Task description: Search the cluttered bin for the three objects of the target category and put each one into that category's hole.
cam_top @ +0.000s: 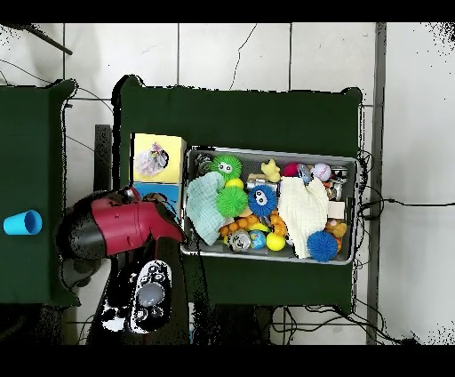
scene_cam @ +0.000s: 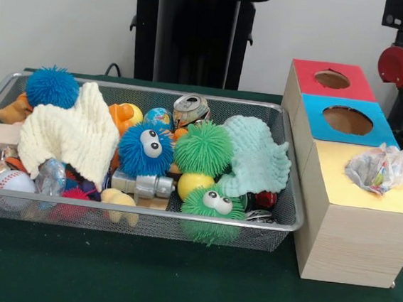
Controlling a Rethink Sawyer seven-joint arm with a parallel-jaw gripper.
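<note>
Front view, lower left: wire-mesh bin (scene_cam: 280, 226) heaped with spiky rubber puffballs (two googly-eyed) and knitted cloths; crumpled plastic bag (scene_cam: 380, 168) plugs the yellow hole; fingers' state cannot be told.

The bulky glossy red arm link (cam_top: 120, 227) has black joint housings; a black pedestal base (cam_top: 151, 302) at six o'clock carries grey round fittings.

Contents, counted. Bin (scene_cam: 286, 166): one. Spiky balls: five, namely two blue (scene_cam: 52, 87) (scene_cam: 145, 149), two green (scene_cam: 203, 148) (scene_cam: 213, 203) and one pink. Knitted cloths: two, one cream (scene_cam: 71, 135), one mint (scene_cam: 258, 158). Crushed can (scene_cam: 191, 110): one. Baseball (scene_cam: 13, 181): one. Sorting box (scene_cam: 353, 208): one, with three coloured tops. Crumpled bag (scene_cam: 380, 168): one.
</note>
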